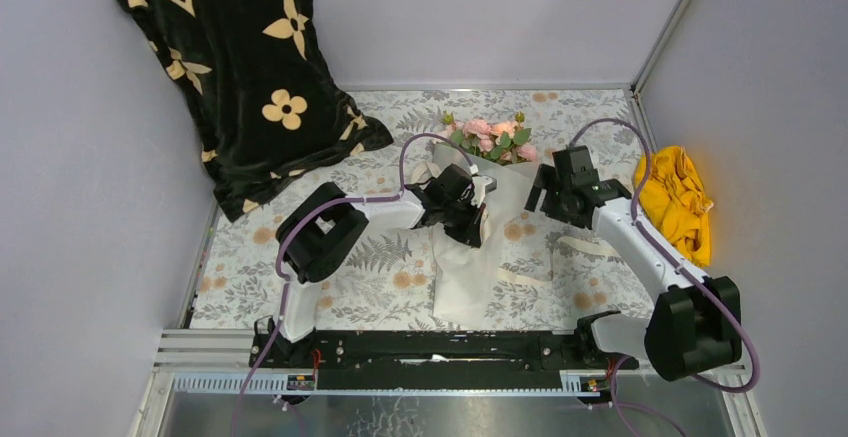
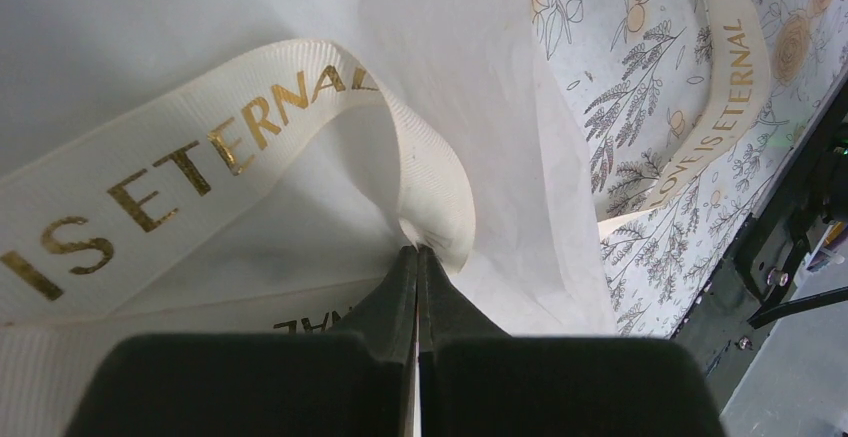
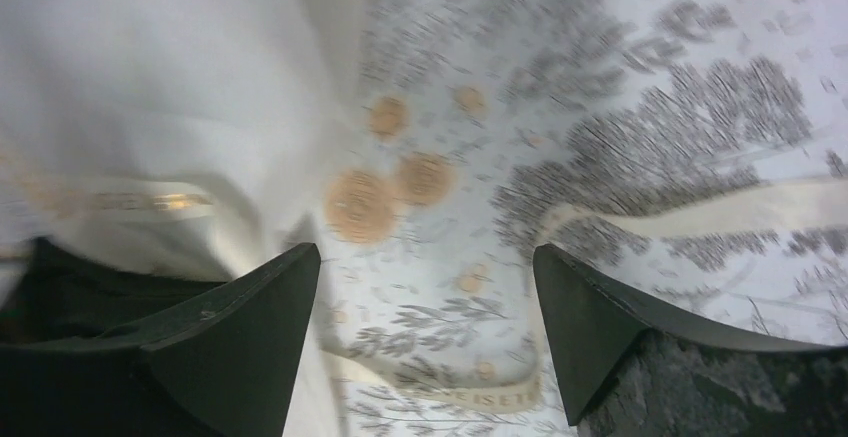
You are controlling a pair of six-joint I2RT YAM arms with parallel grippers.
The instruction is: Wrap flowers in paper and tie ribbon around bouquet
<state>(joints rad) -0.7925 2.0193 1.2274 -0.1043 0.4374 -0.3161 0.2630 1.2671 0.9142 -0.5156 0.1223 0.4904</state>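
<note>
The flowers (image 1: 492,139) are already enclosed in the paper (image 1: 462,292). The bouquet (image 1: 468,257) lies on the tablecloth (image 3: 620,87) in the middle, with the blooms pointed away from the arm bases. The step in hand is judged to be the tying of the ribbon (image 2: 200,147); no finished bow can be seen.

The left gripper (image 2: 417,254) is fully closed. A fold of the ribbon is pinched at its fingertips, so that a loop is raised just over the paper, at the upper part of the cone. In the left wrist view, another length of the ribbon is seen lying on the tablecloth beside the paper's edge.

The right gripper (image 3: 426,249) is spread wide, and nothing is held between its jaws. It is placed just beside the right edge of the paper, above bare tablecloth. Its view is blurred, so it is probably in motion. One free length of ribbon is seen on the tablecloth near its right finger and another piece below, but neither is touched.

For the next move, it is judged that a free end must be taken by the right gripper, low against the cloth. The end must then be passed around or through the loop while the loop is pinched by the left. Care is called for: the ribbon is thin and smooth, and the paper could be caught together with it.
</note>
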